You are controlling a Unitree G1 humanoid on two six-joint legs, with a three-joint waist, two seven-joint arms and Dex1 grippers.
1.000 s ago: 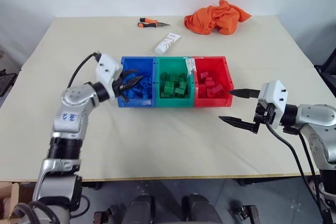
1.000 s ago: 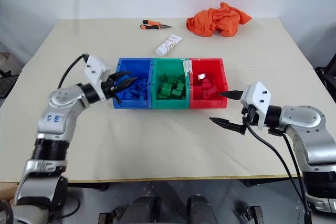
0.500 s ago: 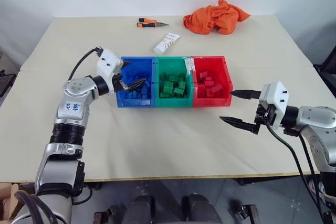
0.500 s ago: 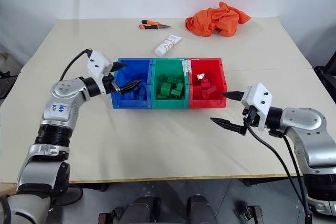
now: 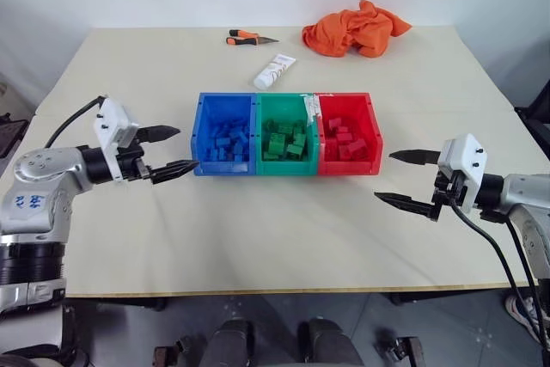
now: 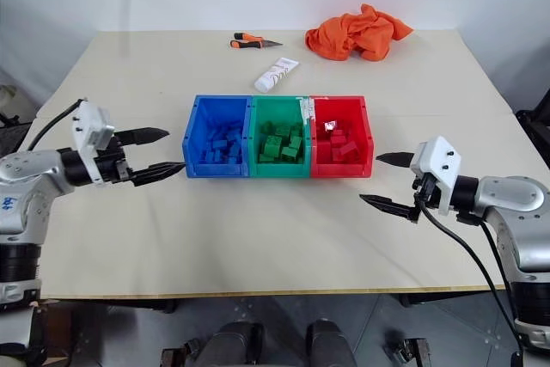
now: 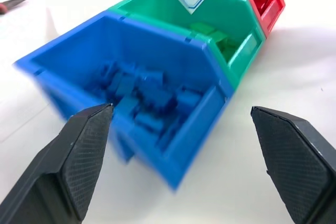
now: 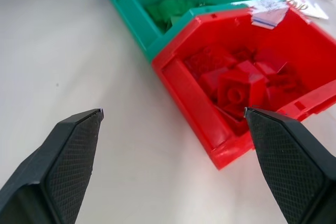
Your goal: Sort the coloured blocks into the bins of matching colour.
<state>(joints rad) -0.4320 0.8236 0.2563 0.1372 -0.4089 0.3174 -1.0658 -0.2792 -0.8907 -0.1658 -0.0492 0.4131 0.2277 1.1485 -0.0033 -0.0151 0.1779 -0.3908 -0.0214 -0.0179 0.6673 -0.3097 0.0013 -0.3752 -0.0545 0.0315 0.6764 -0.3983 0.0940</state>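
Looks like the sorting is done, judging by how things lie: no loose block on the table [image 5: 275, 238]. Best now to keep both arms back and away from the bins, and not bump them. Worth one more look over the tabletop for any stray block before stopping.

Big pale table, with three joined bins in a row near its middle. From the robot's left: blue bin [image 5: 225, 102], green bin [image 5: 285, 100], red bin [image 5: 345, 99]. Blue blocks [image 5: 225, 142] piled in the blue one, green blocks [image 5: 284, 139] in the green one, red blocks [image 5: 345, 139] in the red one. All small, with studs on top, lying any which way. A white paper scrap on the rim between green and red.

Behind the bins, well apart: orange cloth [image 5: 357, 27], white tube [image 5: 274, 71], orange-handled tool [image 5: 249, 38].

Left gripper [image 5: 165, 151] just beside the blue bin, off its left end, fingers spread wide, holding nothing. Right gripper [image 5: 411, 180] near the red bin, off its right end, also spread wide and holding nothing.
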